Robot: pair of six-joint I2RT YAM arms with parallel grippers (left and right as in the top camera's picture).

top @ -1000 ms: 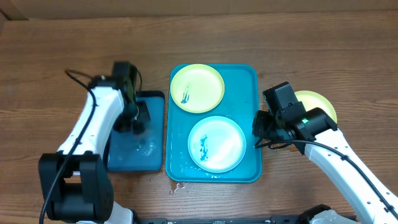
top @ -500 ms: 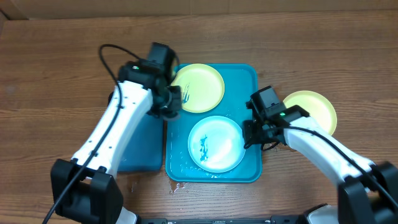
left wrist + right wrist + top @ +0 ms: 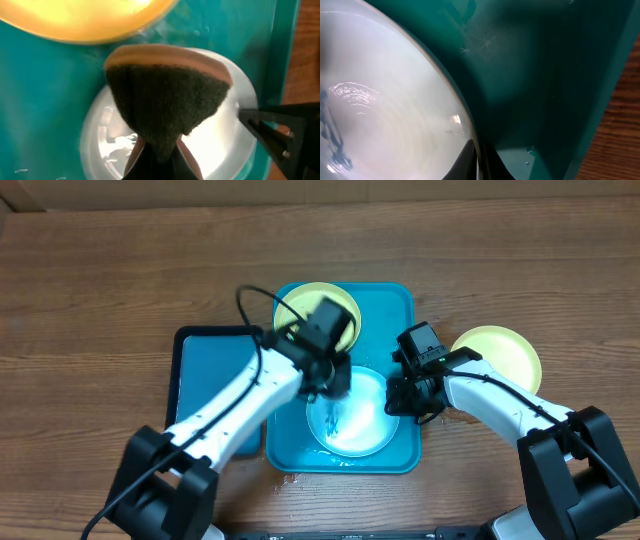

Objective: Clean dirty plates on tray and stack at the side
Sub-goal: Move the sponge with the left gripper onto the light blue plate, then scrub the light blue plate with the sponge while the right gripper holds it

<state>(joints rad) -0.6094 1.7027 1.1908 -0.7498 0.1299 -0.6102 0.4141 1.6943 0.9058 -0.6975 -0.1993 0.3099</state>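
Note:
The teal tray [image 3: 404, 315] holds a pale yellow-green plate [image 3: 290, 305] at the back and a white-light blue plate [image 3: 362, 420] with a dark teal smear at the front. My left gripper [image 3: 330, 380] is shut on a dark green sponge with a tan back [image 3: 167, 95] and holds it over the white plate [image 3: 100, 145]. My right gripper [image 3: 400, 402] is shut on the right rim of the white plate [image 3: 385, 125]; its fingers [image 3: 476, 160] pinch the rim. Another yellow-green plate [image 3: 505, 345] lies on the table to the right of the tray.
A smaller black-rimmed blue tray [image 3: 205, 360] lies left of the teal tray. A few water drops lie on the wooden table [image 3: 100, 260] near the tray's front left corner.
My left arm swung right from the blue tray across the yellow-green plate to above the white plate, sponge in its jaws. My right gripper moved in and closed on the white plate's right rim.

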